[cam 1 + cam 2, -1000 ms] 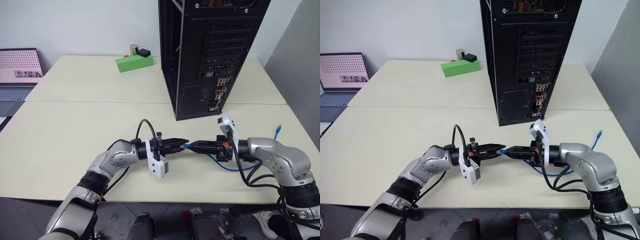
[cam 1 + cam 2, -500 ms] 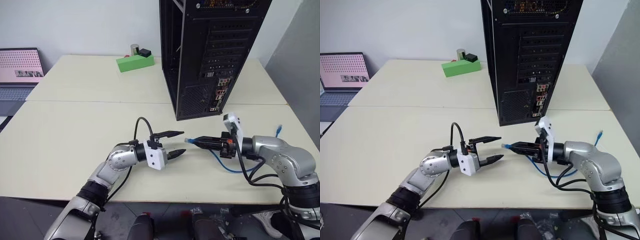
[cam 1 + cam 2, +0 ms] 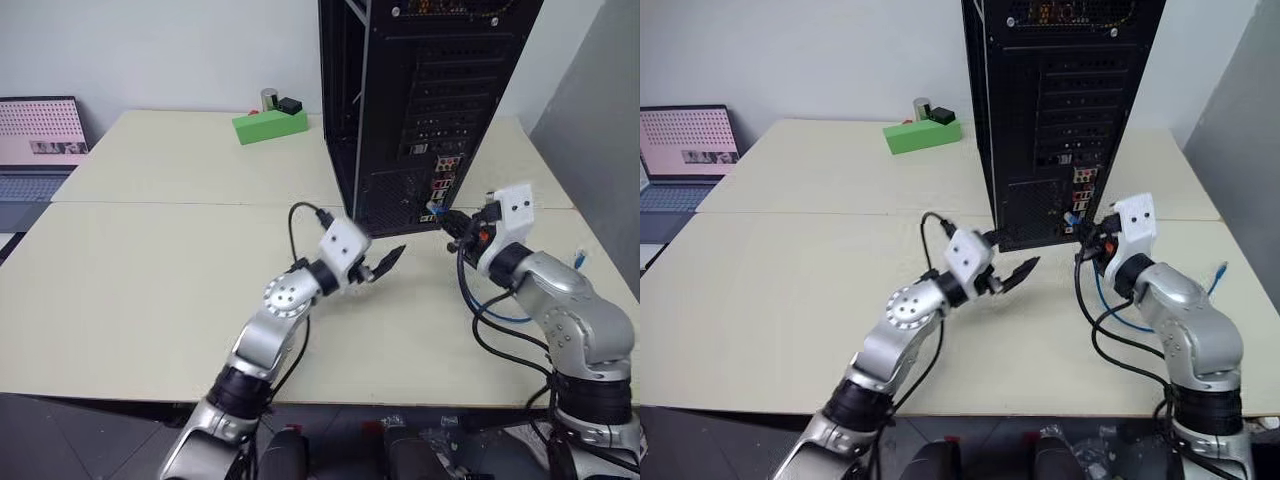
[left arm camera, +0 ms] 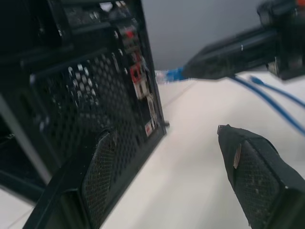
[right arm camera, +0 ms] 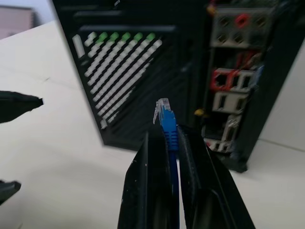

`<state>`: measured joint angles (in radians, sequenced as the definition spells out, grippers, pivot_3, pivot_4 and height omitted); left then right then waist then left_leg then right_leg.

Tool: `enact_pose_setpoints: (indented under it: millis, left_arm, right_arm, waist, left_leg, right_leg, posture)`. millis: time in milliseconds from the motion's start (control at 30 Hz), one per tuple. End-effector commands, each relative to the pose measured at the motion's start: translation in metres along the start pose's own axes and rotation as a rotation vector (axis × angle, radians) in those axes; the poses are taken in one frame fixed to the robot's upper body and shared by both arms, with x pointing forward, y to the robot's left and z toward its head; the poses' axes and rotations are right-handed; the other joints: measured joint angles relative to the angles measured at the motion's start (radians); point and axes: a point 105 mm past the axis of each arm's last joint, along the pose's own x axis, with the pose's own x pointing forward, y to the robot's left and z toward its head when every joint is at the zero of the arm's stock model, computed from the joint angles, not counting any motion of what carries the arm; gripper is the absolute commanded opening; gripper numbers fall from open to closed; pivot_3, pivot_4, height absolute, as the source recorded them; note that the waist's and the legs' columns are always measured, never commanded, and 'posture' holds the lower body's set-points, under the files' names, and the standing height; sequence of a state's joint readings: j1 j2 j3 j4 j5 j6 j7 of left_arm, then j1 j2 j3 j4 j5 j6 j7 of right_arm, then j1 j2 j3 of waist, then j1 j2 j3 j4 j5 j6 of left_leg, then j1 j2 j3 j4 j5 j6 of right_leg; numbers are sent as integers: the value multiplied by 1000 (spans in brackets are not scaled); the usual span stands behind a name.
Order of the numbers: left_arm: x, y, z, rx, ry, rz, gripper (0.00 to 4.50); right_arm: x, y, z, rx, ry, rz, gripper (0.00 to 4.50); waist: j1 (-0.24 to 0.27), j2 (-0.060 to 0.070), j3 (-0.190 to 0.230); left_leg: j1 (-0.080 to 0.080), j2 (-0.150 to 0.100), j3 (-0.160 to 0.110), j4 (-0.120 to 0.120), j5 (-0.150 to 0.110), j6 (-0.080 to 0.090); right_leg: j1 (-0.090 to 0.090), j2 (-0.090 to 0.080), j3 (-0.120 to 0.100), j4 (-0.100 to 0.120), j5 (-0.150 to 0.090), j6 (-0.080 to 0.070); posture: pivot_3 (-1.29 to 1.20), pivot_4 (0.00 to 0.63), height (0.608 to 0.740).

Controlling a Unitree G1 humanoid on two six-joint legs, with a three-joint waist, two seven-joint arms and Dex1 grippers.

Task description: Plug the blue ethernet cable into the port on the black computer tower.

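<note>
On a pale desk [image 3: 150, 260] against a plain wall, the black computer tower [image 3: 420, 100] stands upright. The right pincer [image 5: 170, 138] is clamped on the blue ethernet cable [image 5: 167, 125] just behind its plug, near the rear connectors — the left pincer [image 3: 385, 264] gapes empty. The plug could tilt and jam against a neighbouring socket rather than the port, which I can't single out — or the trailing slack could drag it askew.

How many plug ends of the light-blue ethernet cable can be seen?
2. One clear-blue plug sticks out past the right gripper's fingers, close to the black metal computer tower's rear connectors. The other plug lies on the table beyond the right arm.
</note>
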<state>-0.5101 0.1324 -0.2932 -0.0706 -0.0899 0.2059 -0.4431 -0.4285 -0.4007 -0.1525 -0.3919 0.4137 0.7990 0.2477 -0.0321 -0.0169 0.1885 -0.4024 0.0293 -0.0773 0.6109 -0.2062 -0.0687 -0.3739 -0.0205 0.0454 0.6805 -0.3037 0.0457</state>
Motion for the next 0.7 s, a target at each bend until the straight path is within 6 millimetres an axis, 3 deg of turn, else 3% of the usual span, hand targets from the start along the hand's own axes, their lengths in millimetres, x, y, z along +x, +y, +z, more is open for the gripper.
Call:
enact_pose_setpoints:
  millis: [33, 700]
  left_arm:
    - [5, 8, 9, -18, 0, 49, 3567]
    - [5, 8, 3, 28, 41, 38, 3567]
  right_arm:
    - [3, -4, 20, -8, -68, -109, 0]
    - [26, -6, 16, 31, -43, -164, 0]
  waist:
    - [-3, 0, 0]
    - [-1, 0, 0]
  left_leg:
    - [0, 0, 0, 0, 0, 0]
    - [0, 0, 0, -1, 0, 0]
  right_leg:
    - [0, 0, 0, 0, 0, 0]
    - [-1, 0, 0, 0, 0, 0]
  posture:
    - [0, 150, 740]
    - [0, 150, 740]
